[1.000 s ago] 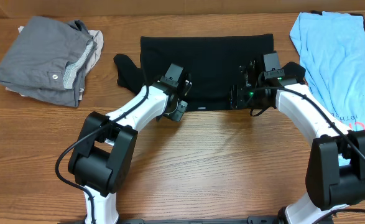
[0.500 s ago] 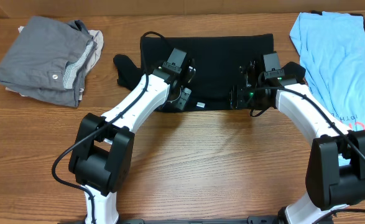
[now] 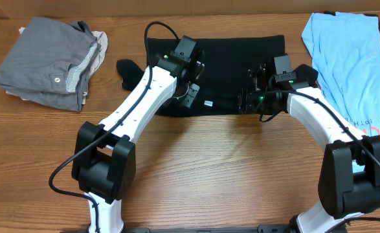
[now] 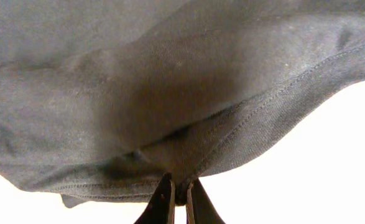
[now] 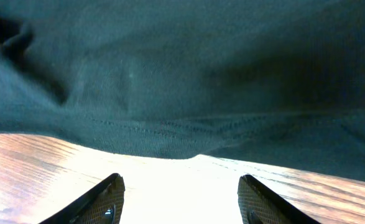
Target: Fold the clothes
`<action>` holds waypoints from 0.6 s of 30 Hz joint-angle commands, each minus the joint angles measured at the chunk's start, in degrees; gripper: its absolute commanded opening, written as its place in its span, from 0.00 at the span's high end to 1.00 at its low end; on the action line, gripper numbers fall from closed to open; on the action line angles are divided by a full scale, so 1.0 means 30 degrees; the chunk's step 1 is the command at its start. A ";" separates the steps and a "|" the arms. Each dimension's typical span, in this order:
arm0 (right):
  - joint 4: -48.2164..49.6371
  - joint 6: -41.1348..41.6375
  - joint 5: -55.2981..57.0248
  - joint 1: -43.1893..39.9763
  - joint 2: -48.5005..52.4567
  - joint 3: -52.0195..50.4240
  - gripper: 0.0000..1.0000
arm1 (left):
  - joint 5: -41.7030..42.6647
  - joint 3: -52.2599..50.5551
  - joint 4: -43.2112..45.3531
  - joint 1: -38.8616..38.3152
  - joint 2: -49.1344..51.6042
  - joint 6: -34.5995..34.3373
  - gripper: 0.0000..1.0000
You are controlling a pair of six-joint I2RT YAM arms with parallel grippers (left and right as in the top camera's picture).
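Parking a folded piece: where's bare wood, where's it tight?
Widest: wooden table in front of the black T-shirt, between left arm and right arm. Also in front of the folded grey garment pile. Tight: shirt's near hem; light blue T-shirt covers the right edge.

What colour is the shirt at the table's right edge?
The shirt is light blue; overhead view.

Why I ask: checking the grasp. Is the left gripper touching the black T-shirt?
Touching: the left wrist view shows the left gripper pinching the black T-shirt at its hem.
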 commanded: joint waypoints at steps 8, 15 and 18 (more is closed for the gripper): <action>0.0386 0.0000 -0.0423 0.0204 0.0182 -0.0124 0.38 | 0.0189 0.0998 -0.1078 -0.0044 0.0160 -0.0423 0.96; 0.1384 0.0015 -0.0444 0.0291 0.1093 -0.0124 0.37 | 0.0182 0.2506 -0.3111 -0.0058 0.0160 -0.0423 0.96; 0.1843 0.0160 -0.0452 0.0291 0.1355 -0.0124 0.32 | 0.0182 0.3235 -0.3796 -0.0066 0.0160 -0.0423 0.96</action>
